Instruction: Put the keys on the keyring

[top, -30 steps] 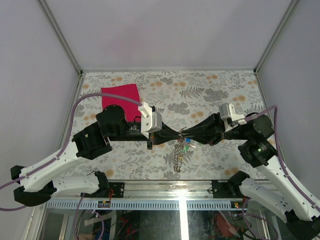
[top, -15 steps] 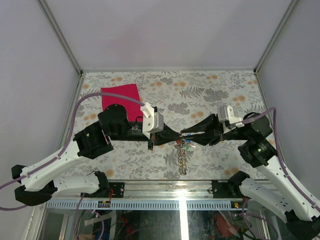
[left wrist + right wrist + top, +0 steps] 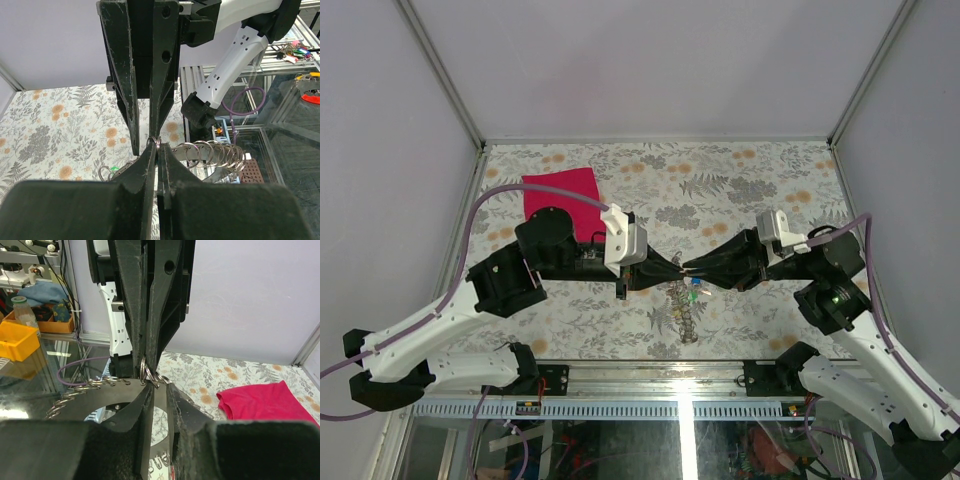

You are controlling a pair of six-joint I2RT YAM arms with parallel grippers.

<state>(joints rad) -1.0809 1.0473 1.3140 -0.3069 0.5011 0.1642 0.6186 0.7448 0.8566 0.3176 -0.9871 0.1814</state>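
Note:
Both grippers meet tip to tip above the middle of the table. My left gripper [image 3: 672, 270] [image 3: 157, 146] is shut on the end loop of the grey coiled keyring [image 3: 215, 154]. The rest of the keyring [image 3: 684, 315] hangs down beneath the tips. My right gripper [image 3: 693, 268] [image 3: 160, 382] faces it with its jaws a narrow gap apart. Its tips pinch nothing. The keys [image 3: 695, 291], with green and blue tags, dangle just under the right fingertips. A green tag [image 3: 114, 170] shows in the left wrist view.
A magenta cloth [image 3: 562, 192] [image 3: 265, 400] lies on the floral table at the back left. The metal frame rail [image 3: 650, 375] runs along the near edge, beneath the hanging keyring. Grey walls enclose the table on three sides.
The right jaws are about as far apart as before. The hanging keyring swung slightly to the right. The left gripper stayed shut in place.

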